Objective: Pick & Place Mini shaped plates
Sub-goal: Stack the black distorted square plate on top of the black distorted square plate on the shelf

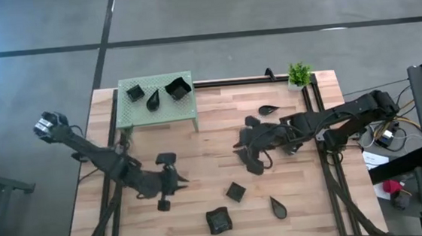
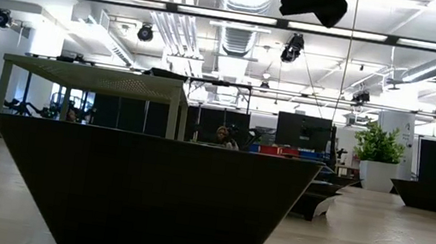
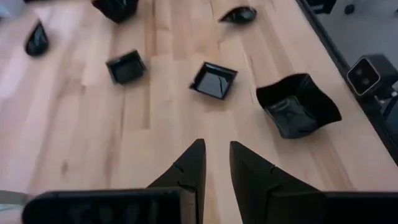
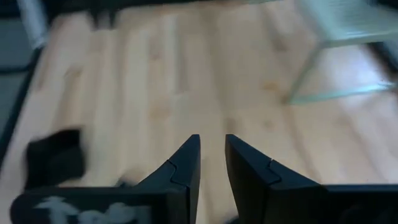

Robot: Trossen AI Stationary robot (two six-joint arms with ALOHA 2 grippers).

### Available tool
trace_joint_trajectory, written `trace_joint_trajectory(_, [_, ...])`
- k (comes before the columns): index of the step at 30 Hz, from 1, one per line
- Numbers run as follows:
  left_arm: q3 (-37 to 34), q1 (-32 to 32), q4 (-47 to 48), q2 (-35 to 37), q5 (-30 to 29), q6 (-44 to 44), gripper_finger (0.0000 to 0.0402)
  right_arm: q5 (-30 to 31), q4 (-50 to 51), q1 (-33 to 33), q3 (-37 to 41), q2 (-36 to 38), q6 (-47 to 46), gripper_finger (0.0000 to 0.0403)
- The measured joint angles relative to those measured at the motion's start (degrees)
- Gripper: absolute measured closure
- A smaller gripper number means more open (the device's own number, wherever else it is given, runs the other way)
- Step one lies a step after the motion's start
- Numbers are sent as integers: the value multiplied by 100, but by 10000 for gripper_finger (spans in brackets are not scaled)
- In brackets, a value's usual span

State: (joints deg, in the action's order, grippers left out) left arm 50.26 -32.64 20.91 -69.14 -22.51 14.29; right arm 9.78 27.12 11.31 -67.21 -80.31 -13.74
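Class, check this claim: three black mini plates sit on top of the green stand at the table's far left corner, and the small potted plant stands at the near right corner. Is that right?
One detail is wrong. The potted plant stands at the far right corner, not the near one, as the high view shows. The rest holds: three black mini plates sit on the green stand at the far left corner.

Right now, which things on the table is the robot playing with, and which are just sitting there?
Part of the job:
- mini shaped plates loose on the wood, like the square one and the leaf-shaped one
- plates already on the green stand, like this one
- left gripper and right gripper, both empty

Just sitting there:
- small potted plant at the table's corner
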Motion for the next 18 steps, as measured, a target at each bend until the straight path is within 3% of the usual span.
trace_joint_trajectory(4, [31,-64,-51,-392,3,203,335,-518,5,280,32,-285,371,340])
trace_joint_trajectory(11, [7,-102,-584,-846,61,140,335,-557,-185,798,38,-966,631,340])
trace_joint_trajectory(18, [4,-178,-635,-999,84,127,335,-906,-1224,1082,38,-1675,808,344])
